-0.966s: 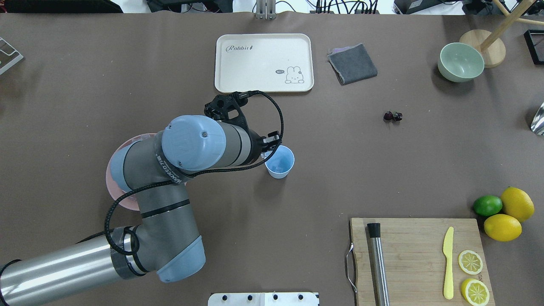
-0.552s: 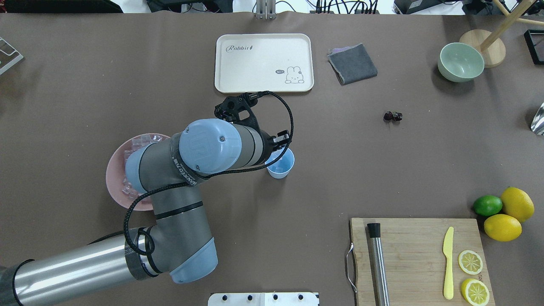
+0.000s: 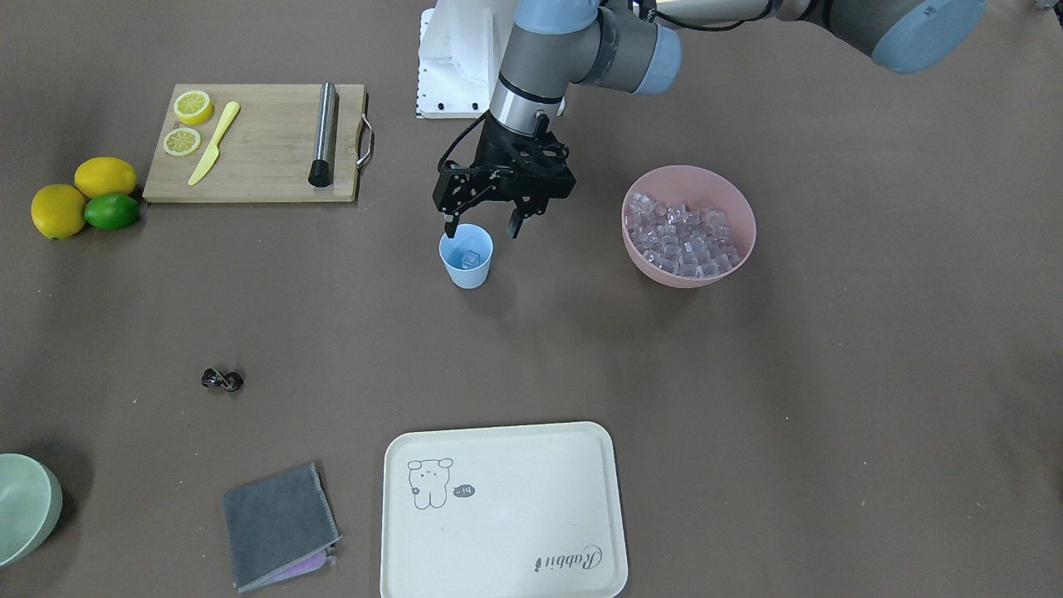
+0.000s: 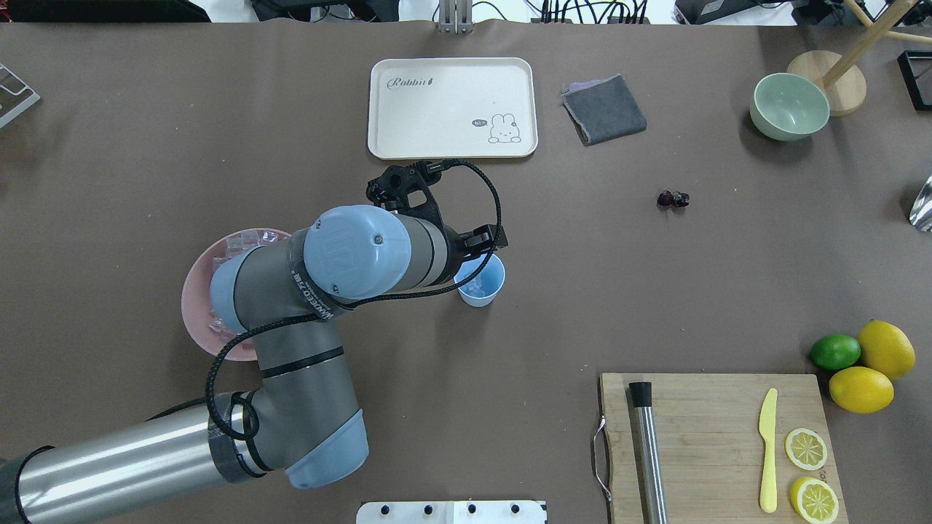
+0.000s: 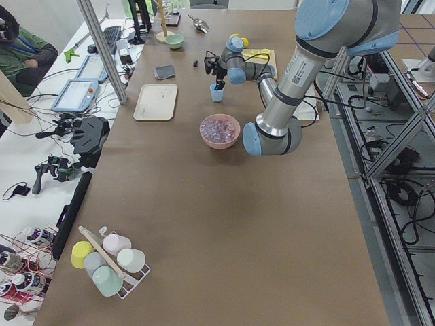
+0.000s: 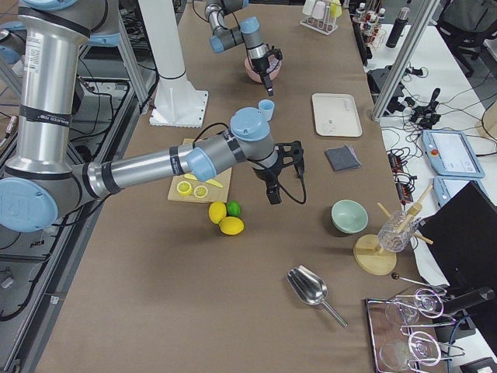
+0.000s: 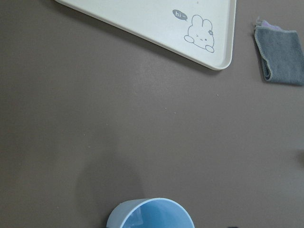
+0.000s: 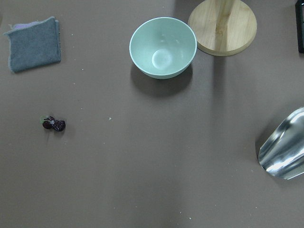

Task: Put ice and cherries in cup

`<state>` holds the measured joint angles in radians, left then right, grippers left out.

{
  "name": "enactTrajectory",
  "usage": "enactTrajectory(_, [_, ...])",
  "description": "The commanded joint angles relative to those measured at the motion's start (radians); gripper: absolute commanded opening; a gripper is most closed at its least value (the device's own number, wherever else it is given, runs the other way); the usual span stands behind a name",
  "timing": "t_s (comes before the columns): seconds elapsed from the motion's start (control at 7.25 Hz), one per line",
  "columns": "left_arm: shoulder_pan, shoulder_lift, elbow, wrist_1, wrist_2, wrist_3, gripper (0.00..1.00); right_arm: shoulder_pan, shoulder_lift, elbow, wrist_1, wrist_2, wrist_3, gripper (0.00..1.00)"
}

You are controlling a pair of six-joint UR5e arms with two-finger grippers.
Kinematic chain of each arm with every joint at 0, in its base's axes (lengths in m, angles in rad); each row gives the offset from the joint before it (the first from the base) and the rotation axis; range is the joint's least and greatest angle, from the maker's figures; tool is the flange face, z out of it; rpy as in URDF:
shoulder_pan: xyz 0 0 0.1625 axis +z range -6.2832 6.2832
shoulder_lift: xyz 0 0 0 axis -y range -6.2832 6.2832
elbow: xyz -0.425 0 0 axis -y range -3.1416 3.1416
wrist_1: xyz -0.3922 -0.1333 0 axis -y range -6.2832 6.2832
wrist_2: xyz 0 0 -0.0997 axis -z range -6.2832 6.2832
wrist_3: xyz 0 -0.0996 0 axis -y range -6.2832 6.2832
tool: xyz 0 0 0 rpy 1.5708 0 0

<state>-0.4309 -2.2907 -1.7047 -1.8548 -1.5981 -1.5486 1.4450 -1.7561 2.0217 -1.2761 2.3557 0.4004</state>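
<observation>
Your left gripper (image 3: 482,226) hangs just above the cup (image 3: 467,276), jaws wide. One ice cube (image 3: 471,258) sits in the cup; cherries (image 3: 222,379) lie well apart from it on the worktop (image 3: 581,349). Jaws of the right gripper (image 6: 271,194): wide open.

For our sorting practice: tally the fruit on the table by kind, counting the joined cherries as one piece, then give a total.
Whole lemons: 2
Lime: 1
Lemon slices: 2
Cherries, joined pair: 1
Total: 6
</observation>
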Motion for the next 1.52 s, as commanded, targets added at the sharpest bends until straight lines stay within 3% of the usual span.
enactTrajectory(0.0, [-0.011,0.065,-0.212,0.308,-0.084,0.19,0.98,0.0,0.013,-0.004,0.0,0.001,0.0,1.0])
enactTrajectory(0.14, [-0.022,0.118,-0.316,0.427,-0.101,0.267,0.98,0.0,0.015,-0.006,0.0,0.001,0.0,1.0])
enactTrajectory(0.41, [-0.066,0.308,-0.418,0.439,-0.102,0.408,0.98,0.0,0.015,-0.009,0.0,0.001,0.0,1.0])
enactTrajectory(0.83, [-0.068,0.391,-0.397,0.387,-0.095,0.412,0.98,0.0,0.015,-0.008,0.0,0.001,0.0,1.0])
enactTrajectory(1.1, [-0.066,0.488,-0.34,0.179,-0.095,0.409,0.98,0.0,0.015,-0.009,0.0,0.001,0.0,1.0])
enactTrajectory(1.38, [-0.065,0.499,-0.31,0.163,-0.092,0.409,0.97,0.0,0.015,-0.009,0.0,0.001,0.0,1.0])
